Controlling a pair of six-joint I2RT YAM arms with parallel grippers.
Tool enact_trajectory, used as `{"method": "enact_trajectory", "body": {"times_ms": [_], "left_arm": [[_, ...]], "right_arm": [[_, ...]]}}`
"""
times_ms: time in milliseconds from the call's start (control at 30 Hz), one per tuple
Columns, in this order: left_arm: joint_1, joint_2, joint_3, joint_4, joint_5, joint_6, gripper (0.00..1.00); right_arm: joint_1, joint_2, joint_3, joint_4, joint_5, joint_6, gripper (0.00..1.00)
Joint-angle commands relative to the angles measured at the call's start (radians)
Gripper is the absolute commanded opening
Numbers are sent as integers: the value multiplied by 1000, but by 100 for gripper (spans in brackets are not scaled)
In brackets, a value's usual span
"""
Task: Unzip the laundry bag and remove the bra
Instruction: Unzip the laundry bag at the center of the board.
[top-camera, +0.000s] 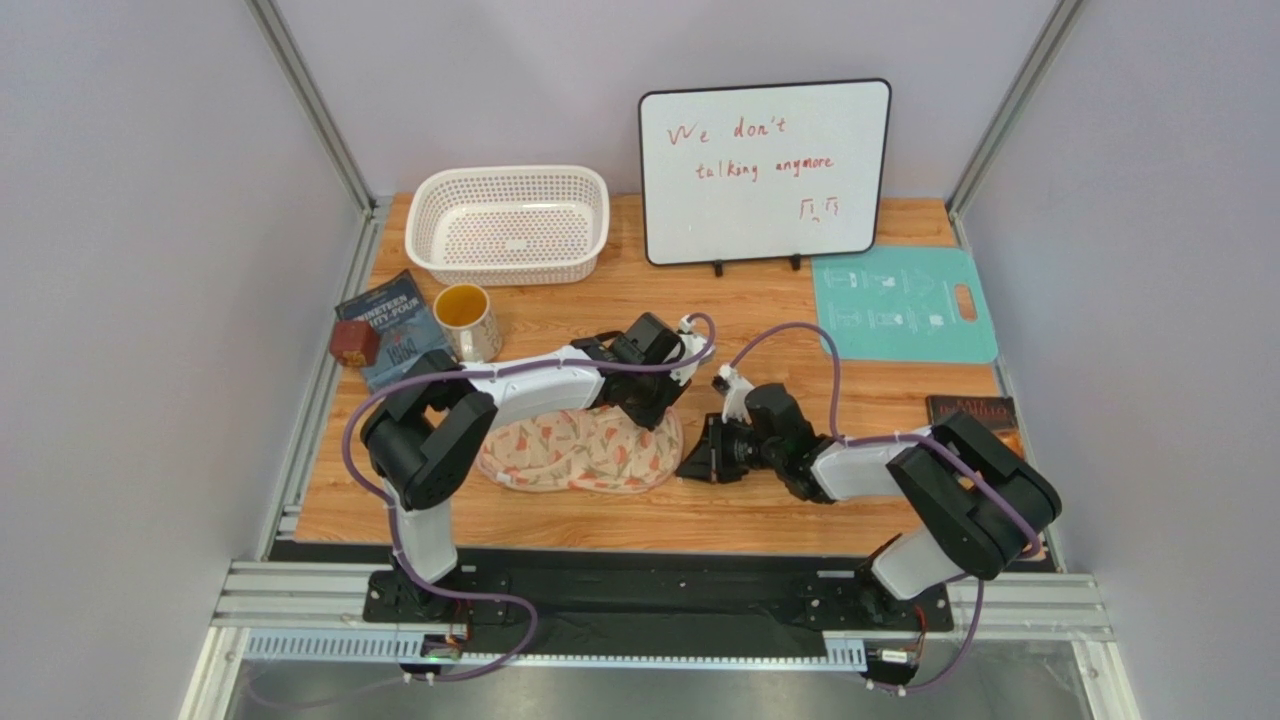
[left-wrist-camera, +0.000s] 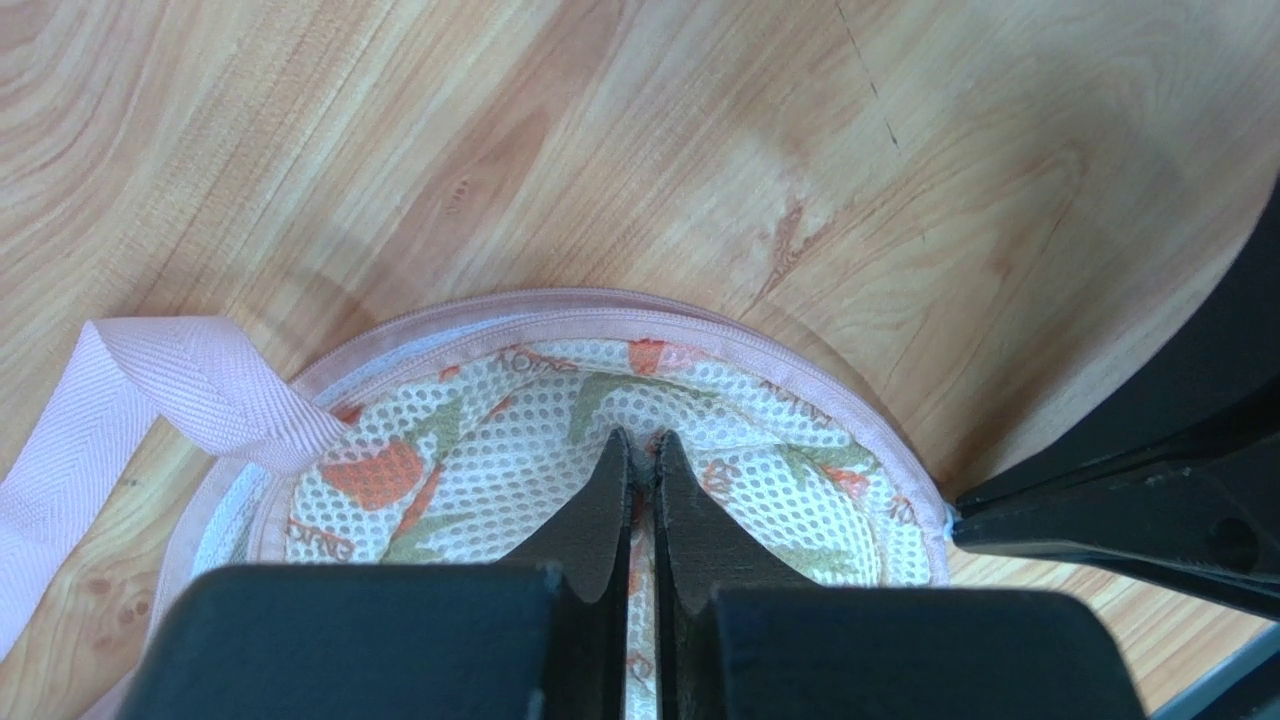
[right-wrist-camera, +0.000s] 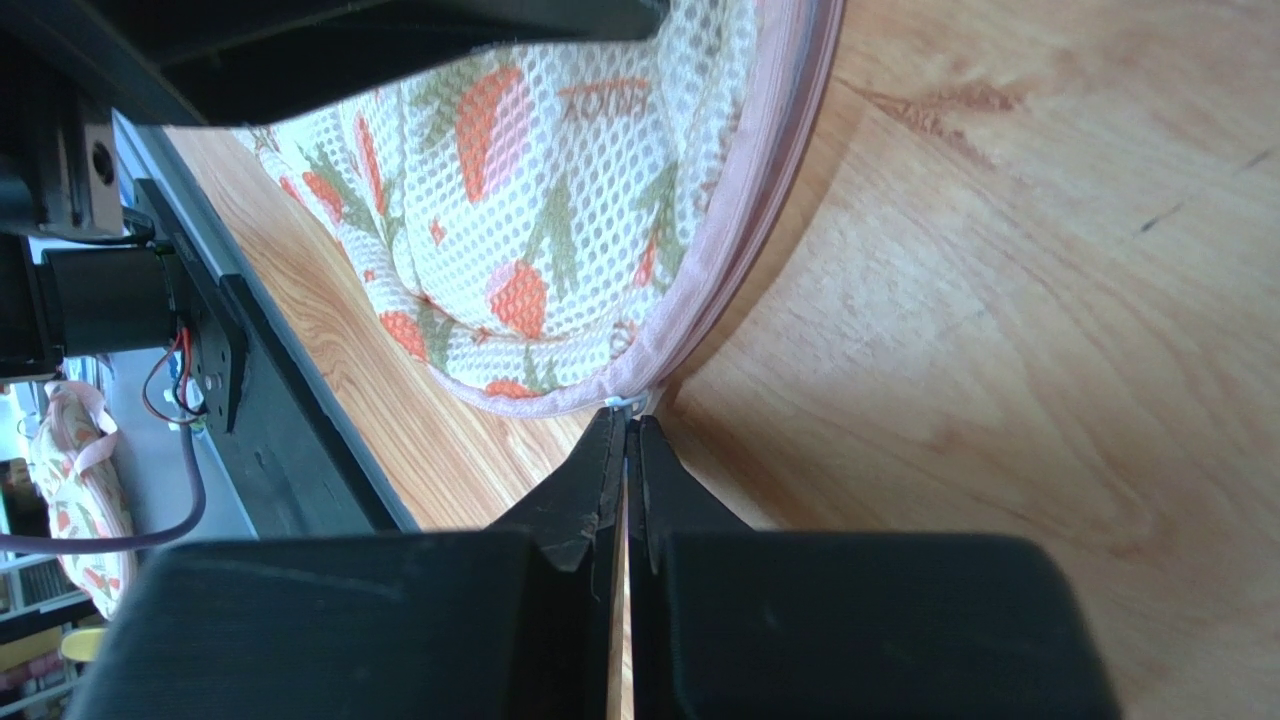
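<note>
The left gripper (left-wrist-camera: 639, 447) has its fingers clenched on the mesh of the laundry bag (top-camera: 579, 450); the right gripper (right-wrist-camera: 625, 423) pinches the zipper pull (right-wrist-camera: 628, 401). The left should hold the fabric taut while the right draws the pull along the pink trim, never outward. The bag lies on the table (top-camera: 751, 518) between the arms, long axis left to right, pull end rightward.

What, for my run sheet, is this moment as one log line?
left claw: shut, pinching laundry bag mesh | right claw: shut, tips at pink zipper trim | bra: not visible
</note>
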Motion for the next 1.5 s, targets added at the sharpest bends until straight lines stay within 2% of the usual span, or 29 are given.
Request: {"method": "enact_trajectory", "body": {"times_ms": [0, 467, 1000, 1467], "left_arm": [[14, 47, -36, -19, -64, -38, 0], [19, 53, -10, -2, -92, -159, 0], [20, 82, 76, 11, -153, -320, 0], [25, 92, 88, 50, -175, -415, 0]], "right_arm": [[5, -39, -26, 32, -14, 8, 0], [23, -97, -64, 52, 23, 66, 0], [77, -178, -55, -24, 115, 105, 0], [108, -203, -49, -47, 152, 121, 0]]}}
